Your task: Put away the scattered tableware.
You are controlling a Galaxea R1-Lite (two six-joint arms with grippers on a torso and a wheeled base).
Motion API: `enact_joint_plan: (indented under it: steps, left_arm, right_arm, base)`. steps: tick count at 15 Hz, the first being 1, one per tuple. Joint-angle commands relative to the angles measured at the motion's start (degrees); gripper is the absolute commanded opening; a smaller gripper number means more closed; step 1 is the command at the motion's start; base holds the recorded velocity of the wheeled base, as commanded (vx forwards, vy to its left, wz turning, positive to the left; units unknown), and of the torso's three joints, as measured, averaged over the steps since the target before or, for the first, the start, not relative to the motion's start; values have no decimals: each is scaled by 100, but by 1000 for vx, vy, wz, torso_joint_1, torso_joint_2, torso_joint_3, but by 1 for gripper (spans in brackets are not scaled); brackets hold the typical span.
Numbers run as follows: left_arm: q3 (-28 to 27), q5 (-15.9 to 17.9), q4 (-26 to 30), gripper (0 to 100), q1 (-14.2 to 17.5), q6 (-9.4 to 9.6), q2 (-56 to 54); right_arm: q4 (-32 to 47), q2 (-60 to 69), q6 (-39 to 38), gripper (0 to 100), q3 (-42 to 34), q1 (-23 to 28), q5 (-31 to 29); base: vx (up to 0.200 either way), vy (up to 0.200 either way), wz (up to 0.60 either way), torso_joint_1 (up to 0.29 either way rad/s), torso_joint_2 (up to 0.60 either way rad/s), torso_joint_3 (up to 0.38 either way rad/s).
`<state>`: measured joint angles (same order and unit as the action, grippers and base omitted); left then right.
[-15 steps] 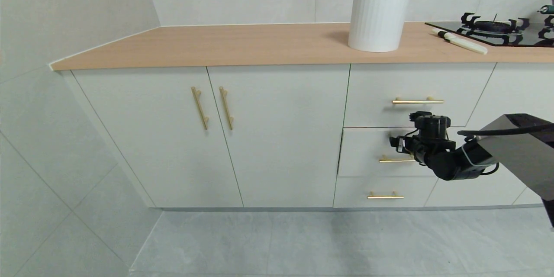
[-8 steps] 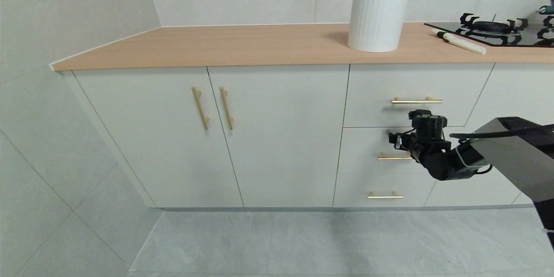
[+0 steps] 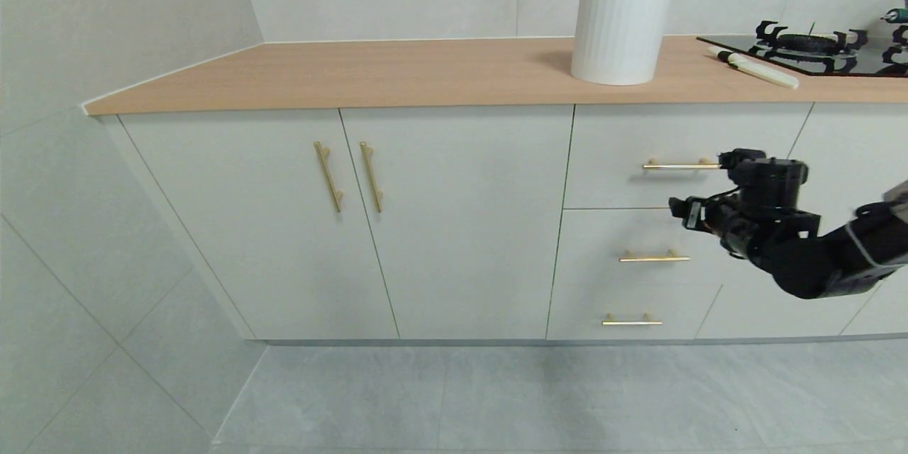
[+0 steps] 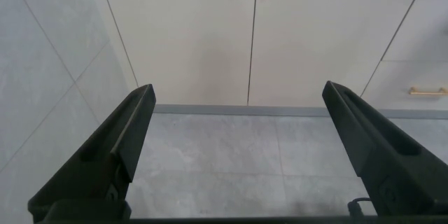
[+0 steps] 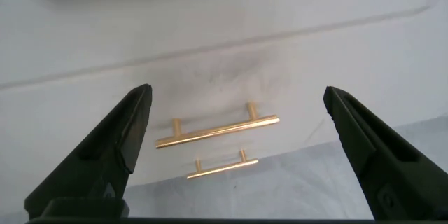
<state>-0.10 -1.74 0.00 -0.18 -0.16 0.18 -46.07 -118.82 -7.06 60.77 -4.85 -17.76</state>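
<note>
A cream-handled knife [image 3: 753,68] lies on the wooden countertop [image 3: 397,74] beside the hob. My right gripper [image 3: 709,184] hangs open in front of the drawer stack, between the top drawer handle [image 3: 681,166] and the middle drawer handle [image 3: 654,257], touching neither. In the right wrist view its fingers [image 5: 105,161] spread wide before the middle handle [image 5: 217,131] and the bottom handle [image 5: 222,167]. All three drawers look shut. My left gripper [image 4: 238,94] is open and empty, low above the floor, facing the cabinet doors [image 4: 252,35].
A tall white ribbed container [image 3: 623,14] stands on the counter above the drawers. A black gas hob [image 3: 809,50] sits at the far right. Two cabinet doors with gold handles [image 3: 347,176] fill the left half. Grey tiled floor [image 3: 496,397] lies open in front.
The middle drawer, slightly ajar a second ago, is now shut. My right gripper has left its handle and moved up and to the right, away from the drawer front.
</note>
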Motion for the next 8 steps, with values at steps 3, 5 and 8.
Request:
enact_joint_plan:
  steps: [3,5,8]
  left_arm:
    - [1,-1,0,100,1,-2,-1]
    - [1,-1,0,100,1,-2,-1]
    - [1,-1,0,100,1,-2,-1]
  right_arm:
    - [-192,3541,47,100,-2210,-16,-131]
    - [-192,4807,442,100,-3054,-7,-193]
    - [45,6582,952,100,-4012,28,-175]
  base:
    - [0,0,0,0,0,0]
    - [0,0,0,0,0,0]
    - [0,0,0,0,0,0]
